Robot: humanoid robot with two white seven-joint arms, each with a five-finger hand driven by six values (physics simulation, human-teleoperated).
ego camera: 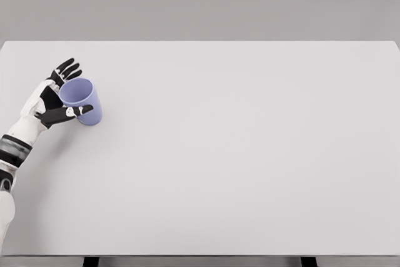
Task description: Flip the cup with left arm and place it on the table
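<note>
A lavender cup (85, 97) stands on the white table (237, 154) near its left edge, mouth up and leaning slightly toward the upper left. My left hand (70, 89) is around it, with the arm coming in from the lower left. The fingers (66, 69) are spread straight behind the rim and not wrapped on the cup. The thumb (72, 113) lies across the cup's front wall, and I cannot tell whether it presses on it. The right arm does not show.
The table's left edge runs just left of the hand. Two dark table legs (91, 261) show below the front edge.
</note>
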